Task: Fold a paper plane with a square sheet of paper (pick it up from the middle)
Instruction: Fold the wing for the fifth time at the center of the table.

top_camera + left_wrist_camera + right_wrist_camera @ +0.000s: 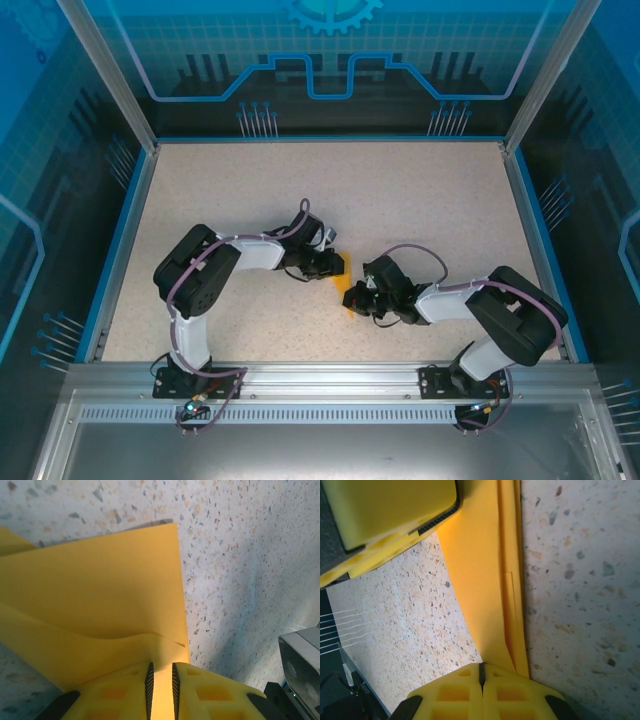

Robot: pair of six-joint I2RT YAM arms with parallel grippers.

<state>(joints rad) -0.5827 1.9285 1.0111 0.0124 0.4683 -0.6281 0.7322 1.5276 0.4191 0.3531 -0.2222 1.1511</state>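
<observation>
The orange-yellow sheet of paper lies folded in layers on the table between my two grippers. In the left wrist view a flap of the paper rises in a hump into my left gripper, whose narrow jaws are slightly open. In the top view that left gripper is at the paper's far end. My right gripper is at its near end. In the right wrist view the right gripper is shut, with its tips on the end of the paper. The left gripper's finger is at the raised flap.
The speckled table has open room behind and to both sides of the arms. Blue walls and metal posts enclose it. Part of the right arm's grey housing shows close beside the left gripper.
</observation>
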